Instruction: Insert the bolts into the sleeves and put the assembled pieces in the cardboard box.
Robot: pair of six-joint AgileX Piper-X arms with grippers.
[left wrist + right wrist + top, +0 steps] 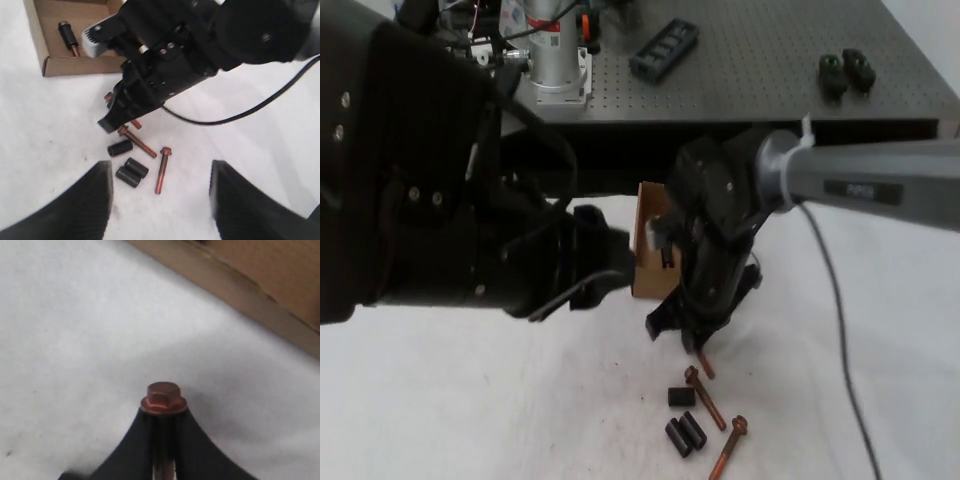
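Right wrist view: right gripper (163, 416) pinching a bolt (163, 397); left wrist view: left gripper (160, 195), spread, overlooks one sleeved bolt (67, 35) inside the cardboard box (80, 65)

A white cloth (460, 400) covers the near bench, slightly creased, from three o'clock through six to nine in the high view. Beyond it, across twelve o'clock, lies a dark metal plate (770, 90) dotted with a regular grid of small holes. On that plate, at about twelve, a dark tray (663, 48) with a row of recesses lies at a slant. At one o'clock two small black pieces (845, 72) sit just beside each other, each with a greenish spot. At eleven o'clock a silver cylinder (552, 45) stands upright on a pale base (560, 88), with a tangle of wires (470, 25) near it toward ten o'clock.
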